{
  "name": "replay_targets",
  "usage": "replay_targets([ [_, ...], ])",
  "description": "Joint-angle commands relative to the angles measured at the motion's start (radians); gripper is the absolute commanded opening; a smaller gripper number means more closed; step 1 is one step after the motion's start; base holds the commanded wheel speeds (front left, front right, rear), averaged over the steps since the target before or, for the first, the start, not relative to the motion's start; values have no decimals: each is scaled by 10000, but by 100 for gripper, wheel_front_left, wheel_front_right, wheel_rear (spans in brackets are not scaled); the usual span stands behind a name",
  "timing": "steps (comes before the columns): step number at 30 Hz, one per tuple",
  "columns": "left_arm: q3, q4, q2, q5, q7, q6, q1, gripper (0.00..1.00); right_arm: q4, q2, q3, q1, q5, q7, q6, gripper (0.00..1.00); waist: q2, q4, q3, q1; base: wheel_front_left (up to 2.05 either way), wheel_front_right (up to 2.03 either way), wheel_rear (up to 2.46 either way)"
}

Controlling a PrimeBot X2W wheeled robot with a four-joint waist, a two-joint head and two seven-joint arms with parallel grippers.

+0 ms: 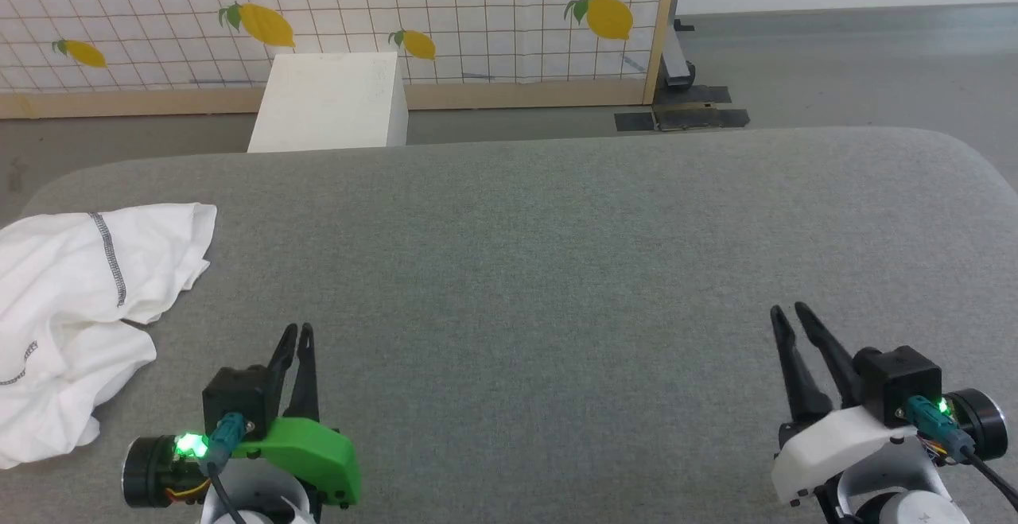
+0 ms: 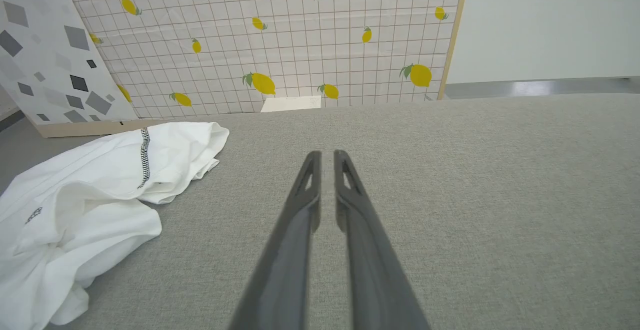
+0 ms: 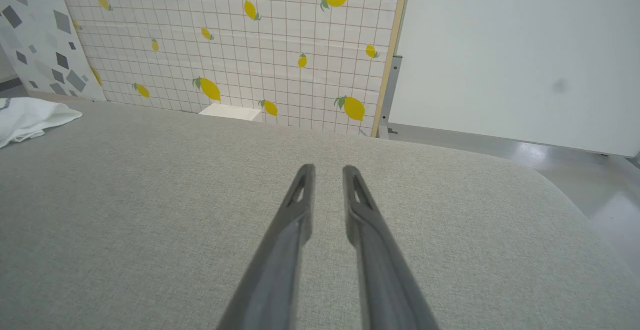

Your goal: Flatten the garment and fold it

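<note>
The garment (image 1: 71, 293) is a white shirt with dark stitched seams, lying crumpled in a heap at the left edge of the grey padded table (image 1: 557, 269). It also shows in the left wrist view as the garment (image 2: 90, 205), and in the right wrist view a corner of the garment (image 3: 25, 117) is at the far left. My left gripper (image 1: 298, 329) hovers near the front edge, to the right of the heap and clear of it. Its fingers (image 2: 305, 205) are almost together with nothing between them. My right gripper (image 1: 787, 309) is at the front right, far from the cloth, slightly open and holding nothing.
A white box (image 1: 330, 102) stands on the floor behind the table's far edge. Behind it runs a lemon-patterned screen (image 1: 477, 15). The table's corners are rounded, and grey floor (image 1: 835, 71) lies beyond on the right.
</note>
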Motion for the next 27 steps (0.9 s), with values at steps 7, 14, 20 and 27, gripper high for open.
replay_targets([
  [7, -46, -30, -3, -32, -126, 12, 53, 100, -6, 1, -125, 52, 119, -125, -1, 100, 0, -1, 8, 0, 0, 0, 0],
  [14, -91, -77, -5, -67, -267, 30, 113, 100, -10, 2, -286, 93, 232, -265, -2, 100, 0, 2, 19, 0, 0, 0, 0],
  [20, -131, -125, -8, -110, -390, 53, 138, 100, -11, 3, -410, 122, 311, -388, -3, 100, 0, 42, 48, 0, 0, 0, 0],
  [27, -171, -191, -11, -220, -536, 132, 161, 100, -41, 5, -519, 128, 386, -533, -4, 100, 0, 200, 113, 0, 0, 0, 0],
])
